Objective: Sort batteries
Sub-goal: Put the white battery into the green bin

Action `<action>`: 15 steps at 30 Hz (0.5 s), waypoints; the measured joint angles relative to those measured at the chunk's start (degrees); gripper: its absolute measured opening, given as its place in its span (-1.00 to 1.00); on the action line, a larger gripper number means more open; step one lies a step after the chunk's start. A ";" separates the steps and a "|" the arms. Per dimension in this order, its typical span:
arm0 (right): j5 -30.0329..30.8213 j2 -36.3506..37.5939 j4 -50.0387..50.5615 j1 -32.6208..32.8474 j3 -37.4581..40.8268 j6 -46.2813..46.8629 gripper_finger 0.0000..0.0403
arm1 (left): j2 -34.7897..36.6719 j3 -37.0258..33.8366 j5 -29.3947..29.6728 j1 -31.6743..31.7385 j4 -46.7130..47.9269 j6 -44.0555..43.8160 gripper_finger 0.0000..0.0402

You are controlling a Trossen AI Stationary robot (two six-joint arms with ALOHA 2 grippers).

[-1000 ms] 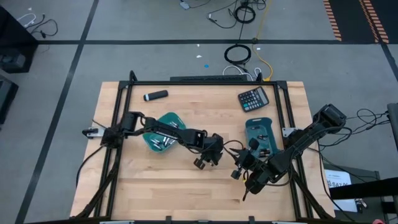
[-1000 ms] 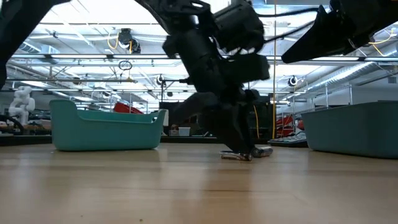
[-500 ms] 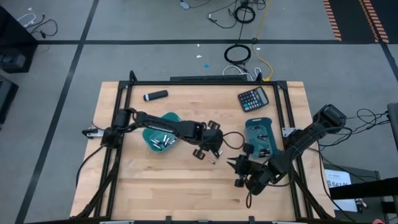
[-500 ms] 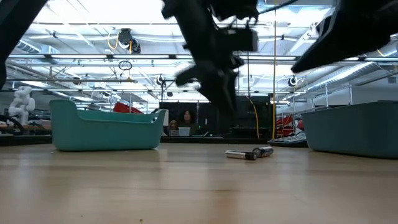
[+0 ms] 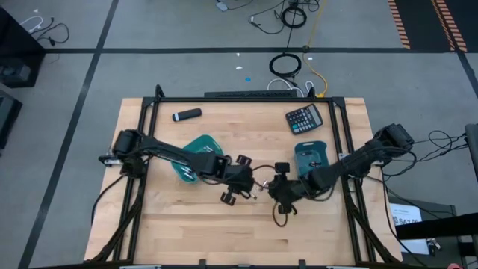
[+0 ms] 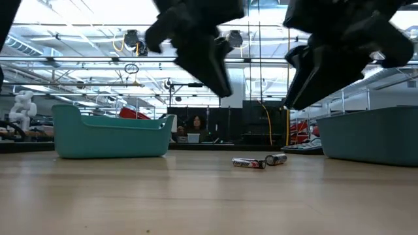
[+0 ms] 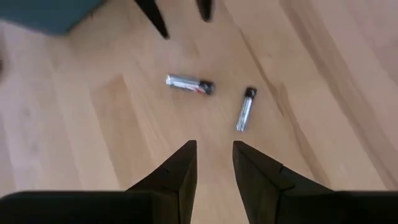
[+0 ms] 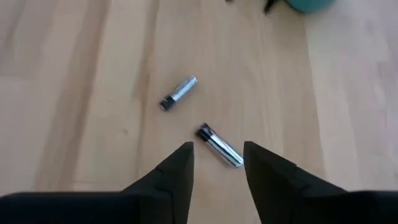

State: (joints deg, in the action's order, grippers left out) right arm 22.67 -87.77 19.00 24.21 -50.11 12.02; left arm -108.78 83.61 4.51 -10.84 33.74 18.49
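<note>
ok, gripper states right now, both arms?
Left gripper: jaws open, empty, above the two loose batteries.
Right gripper: jaws open, empty, over the same pair.

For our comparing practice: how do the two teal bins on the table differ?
The left bin is bright teal and rounded; the right bin is darker and rectangular. Silvery batteries show in the left bin; the right bin's contents are unclear. Both are open-topped.

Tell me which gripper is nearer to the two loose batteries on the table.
About equal; I cannot pick one. The two batteries lie between them: left gripper just on their left-arm side, right gripper just on the other, both open and empty.
</note>
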 joint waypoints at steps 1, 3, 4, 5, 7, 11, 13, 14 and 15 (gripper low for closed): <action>-1.00 -0.01 0.13 -1.06 0.00 -0.99 -0.34 | 1.35 -2.52 0.40 -0.36 -1.40 -0.89 -0.43; -2.23 -0.52 -0.01 -2.88 -0.07 -2.62 -0.34 | 4.17 -7.38 1.24 -1.08 -4.73 -3.16 -0.43; -2.57 -1.01 -0.33 -3.64 -0.07 -3.62 -0.34 | 5.98 -9.86 1.69 -1.43 -7.01 -4.48 -0.43; -3.22 -1.57 -0.90 -4.39 -0.07 -4.64 -0.35 | 7.94 -12.07 2.10 -1.75 -8.98 -5.85 -0.43; -4.72 -2.98 -2.26 -5.71 -0.09 -6.36 -0.35 | 11.94 -16.08 4.38 -2.43 -13.24 -8.59 -0.43; -8.06 -7.29 -2.85 -7.84 -0.09 -8.28 -0.35 | 18.39 -22.48 11.03 -4.99 -16.47 -12.21 -0.43; -8.12 -9.10 -2.39 -8.53 -0.09 -8.97 -0.35 | 21.49 -24.45 15.08 -6.85 -17.58 -13.60 -0.43; -8.10 -9.77 -2.29 -8.77 -0.09 -9.24 -0.35 | 22.92 -25.42 17.15 -7.79 -17.62 -14.30 -0.43; -8.10 -10.36 -2.24 -9.00 -0.09 -9.52 -0.35 | 23.97 -26.20 19.29 -8.64 -17.57 -14.96 -0.43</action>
State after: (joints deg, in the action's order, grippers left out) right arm 14.57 -98.13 16.75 15.21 -50.19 2.50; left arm -84.81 57.41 23.79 -19.48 16.17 3.54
